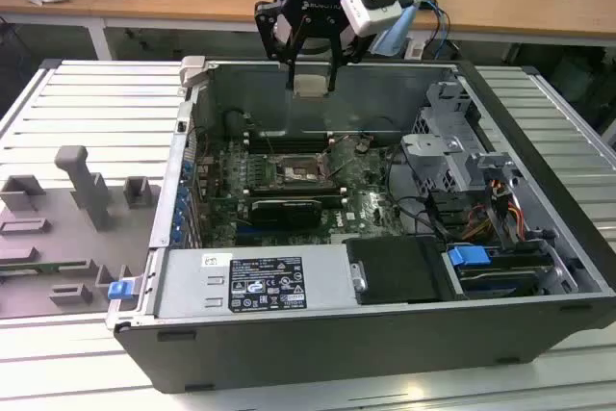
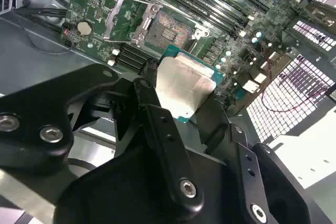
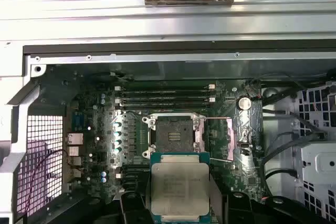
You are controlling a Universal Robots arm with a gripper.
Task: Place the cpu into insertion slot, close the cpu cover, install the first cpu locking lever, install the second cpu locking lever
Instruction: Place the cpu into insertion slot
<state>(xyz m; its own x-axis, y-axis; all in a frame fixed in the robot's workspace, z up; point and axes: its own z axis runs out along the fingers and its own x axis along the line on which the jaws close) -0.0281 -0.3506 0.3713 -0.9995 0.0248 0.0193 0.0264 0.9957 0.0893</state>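
A robot arm's gripper is hovering over an open computer case. Its two black fingers are clamping opposite edges of a square processor chip, holding it flat with its pale metal top facing the wrist cameras. The chip is sitting between the fingertips, up in the air, touching nothing but the fingers. Below the fingers and well apart from them, a green circuit board is lying on the floor of the case. On the board, the square socket is sitting uncovered with its dark centre showing. In both wrist views it is appearing just past the chip's edge, ahead of the fingertips. A thin metal cover frame is standing swung open just beside the socket.
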